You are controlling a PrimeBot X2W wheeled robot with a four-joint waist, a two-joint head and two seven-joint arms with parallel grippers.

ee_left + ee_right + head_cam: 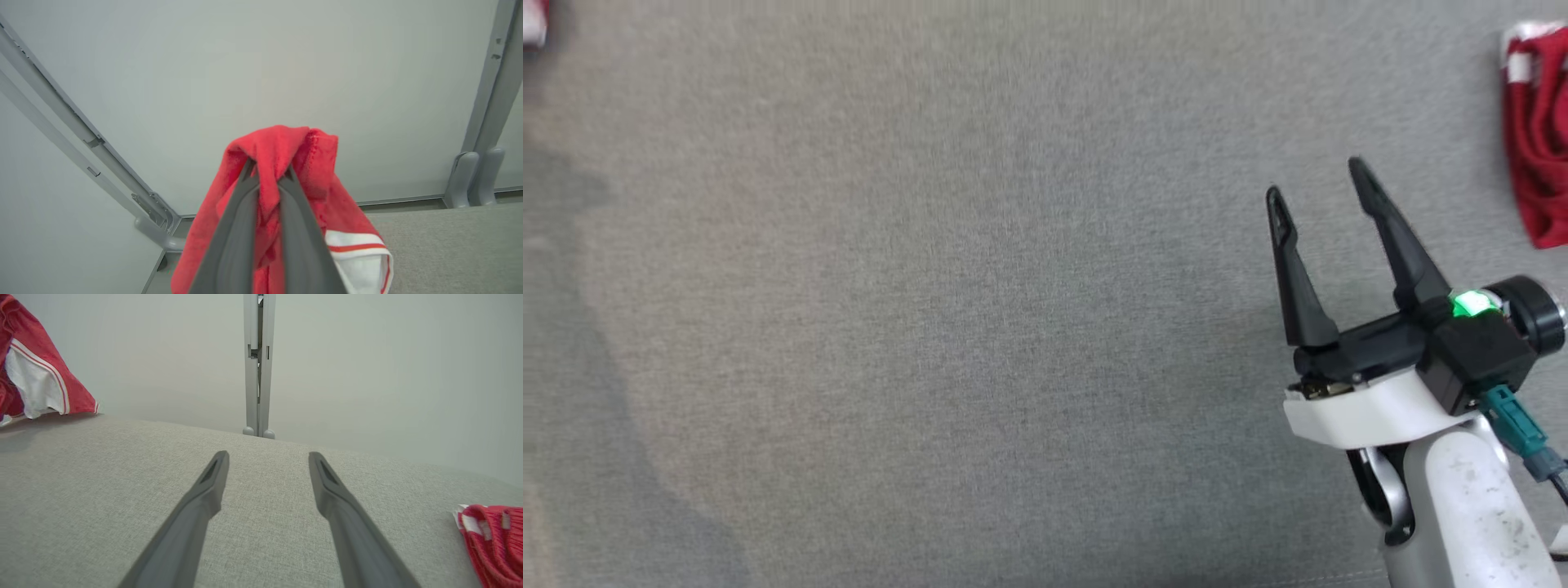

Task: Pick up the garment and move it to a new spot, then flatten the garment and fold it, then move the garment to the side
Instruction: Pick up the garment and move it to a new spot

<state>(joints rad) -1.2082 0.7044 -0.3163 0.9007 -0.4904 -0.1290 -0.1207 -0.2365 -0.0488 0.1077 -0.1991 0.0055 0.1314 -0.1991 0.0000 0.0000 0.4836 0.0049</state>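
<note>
At the far left, our left gripper [268,169] has its fingers pressed together on a bunched fold of the red garment [314,159]. The rest of the garment hangs below them, showing a white panel with a red stripe. Whether its lower edge touches the surface we cannot tell. Across the middle lies the grey fabric table [931,327]. At the near right, our right gripper [1316,180] hovers over it with fingers spread wide, holding nothing. A second red cloth [1543,147] lies crumpled at the far right edge, well apart from the garment.
</note>
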